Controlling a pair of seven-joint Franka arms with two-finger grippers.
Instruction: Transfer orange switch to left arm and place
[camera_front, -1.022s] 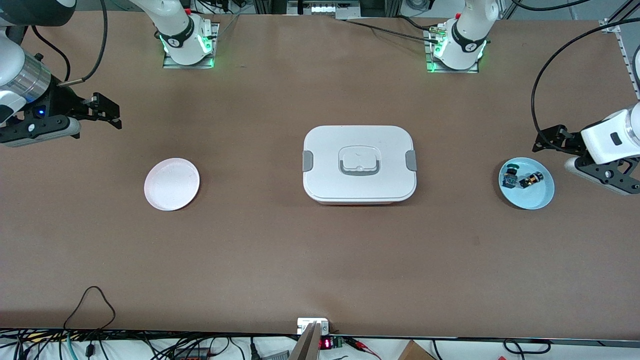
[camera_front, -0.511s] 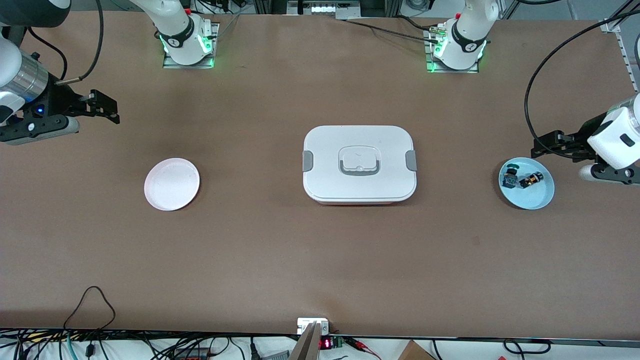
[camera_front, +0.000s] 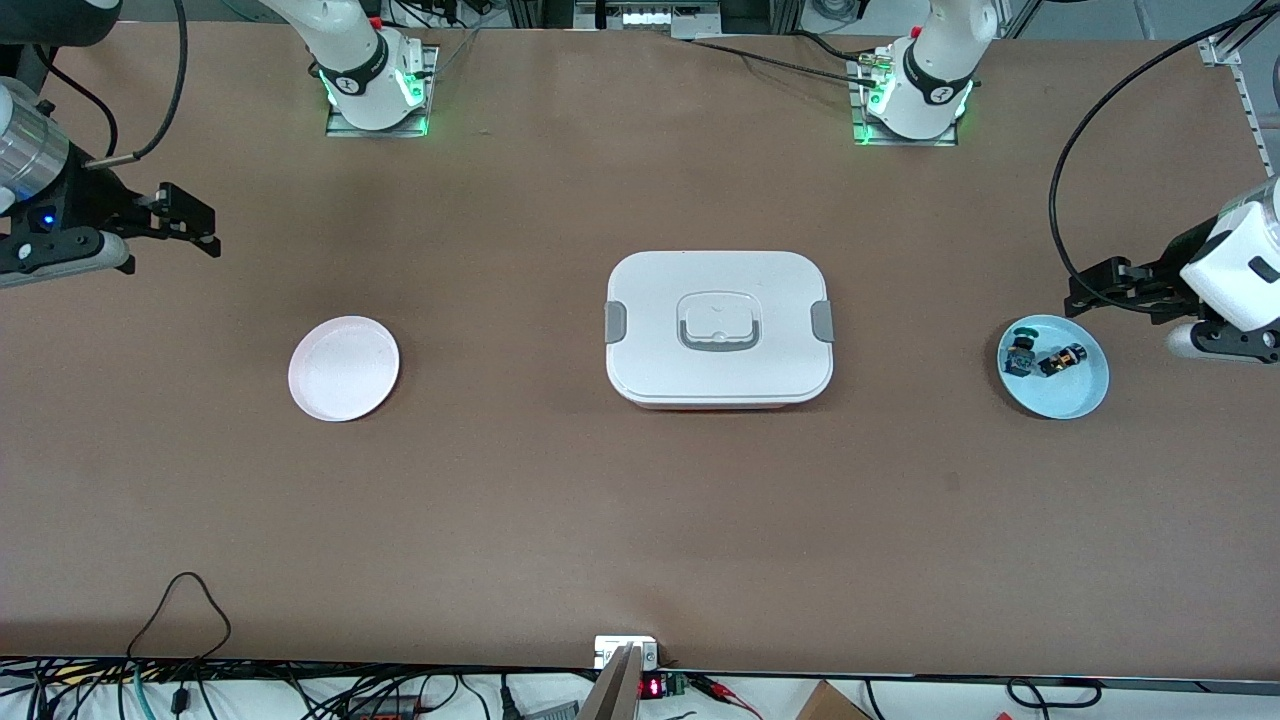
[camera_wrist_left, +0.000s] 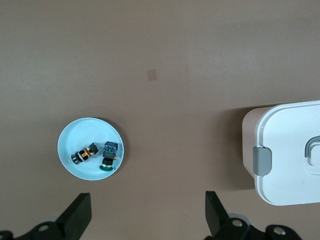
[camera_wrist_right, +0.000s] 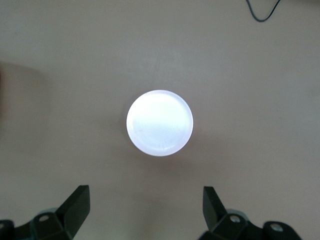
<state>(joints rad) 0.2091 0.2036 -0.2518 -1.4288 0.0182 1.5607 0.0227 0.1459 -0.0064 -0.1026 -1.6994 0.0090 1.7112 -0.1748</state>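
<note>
The orange switch (camera_front: 1062, 360) lies in a light blue plate (camera_front: 1078, 396) at the left arm's end of the table, beside a blue and teal switch (camera_front: 1020, 352). The left wrist view shows the orange switch (camera_wrist_left: 84, 155) and the plate (camera_wrist_left: 80, 134) too. My left gripper (camera_front: 1082, 290) hangs open and empty over the table just off the plate's rim; its own view shows it (camera_wrist_left: 148, 206) wide open. The white box (camera_front: 655, 300) stands mid-table, its corner also in the left wrist view (camera_wrist_left: 290, 150). My right gripper (camera_front: 195, 222) is open and empty over the right arm's end of the table.
A white round plate (camera_front: 343, 368) lies toward the right arm's end, also seen in the right wrist view (camera_wrist_right: 159, 122) above the open right gripper (camera_wrist_right: 145, 201). Cables run along the table's front edge and at both ends.
The right gripper has drifted toward the right arm's end of the table, away from the white plate. The left wrist has turned and risen a little; its gripper stays by the blue plate.
</note>
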